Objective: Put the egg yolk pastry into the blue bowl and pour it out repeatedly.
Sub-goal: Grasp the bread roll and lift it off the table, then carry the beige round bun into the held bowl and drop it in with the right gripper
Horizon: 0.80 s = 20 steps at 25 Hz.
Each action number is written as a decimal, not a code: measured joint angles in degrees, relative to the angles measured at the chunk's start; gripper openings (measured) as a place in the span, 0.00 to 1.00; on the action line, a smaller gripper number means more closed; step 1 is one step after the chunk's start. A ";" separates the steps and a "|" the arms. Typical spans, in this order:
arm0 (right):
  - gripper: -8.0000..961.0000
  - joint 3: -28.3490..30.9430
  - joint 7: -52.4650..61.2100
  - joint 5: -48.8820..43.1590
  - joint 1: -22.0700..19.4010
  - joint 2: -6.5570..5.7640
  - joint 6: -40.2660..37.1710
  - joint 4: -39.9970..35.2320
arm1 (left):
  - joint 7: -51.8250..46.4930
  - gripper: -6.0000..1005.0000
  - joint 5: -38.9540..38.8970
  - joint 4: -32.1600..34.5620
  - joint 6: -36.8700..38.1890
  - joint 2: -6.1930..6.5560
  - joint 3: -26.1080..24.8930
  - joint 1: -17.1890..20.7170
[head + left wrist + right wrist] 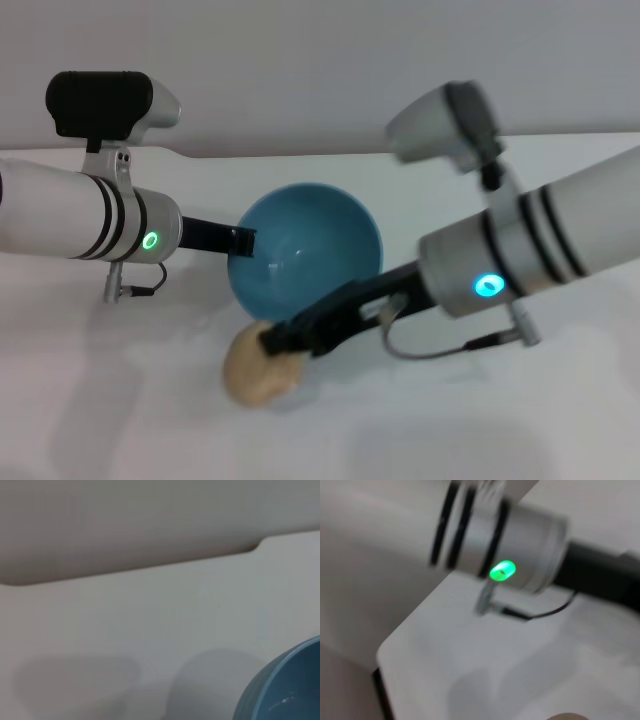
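The other arm's silver-grey wrist (520,545) is seen stretched across the frame, ringed by three dark bands and lit by a green lamp (502,570). A black section (600,580) is joined to it, and a thin dark cable (540,614) is hung beneath it over the white counter (445,655), whose rounded corner is shown. A small tan sliver (567,716) is cut off at the frame's edge; what it is cannot be told.

The blue bowl (305,250) sits mid-table (120,420), upright, its opening facing up. At its left rim is the left gripper (243,240), reaching in from the left. In front of the bowl, just beside its near edge, the egg yolk pastry (260,368) is held above the table, and the right gripper (285,338) comes in from the right, gripping it.
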 joint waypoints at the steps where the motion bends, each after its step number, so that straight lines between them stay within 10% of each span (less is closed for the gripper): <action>1: 0.04 1.60 0.70 -1.24 -0.60 0.01 0.67 0.94 | -0.01 0.02 0.22 0.08 -0.70 0.03 -0.01 -0.08; 20: 0.05 16.50 4.11 -13.17 -1.52 0.10 1.32 -1.20 | -1.46 0.02 5.31 0.81 -8.20 -0.23 0.30 -2.66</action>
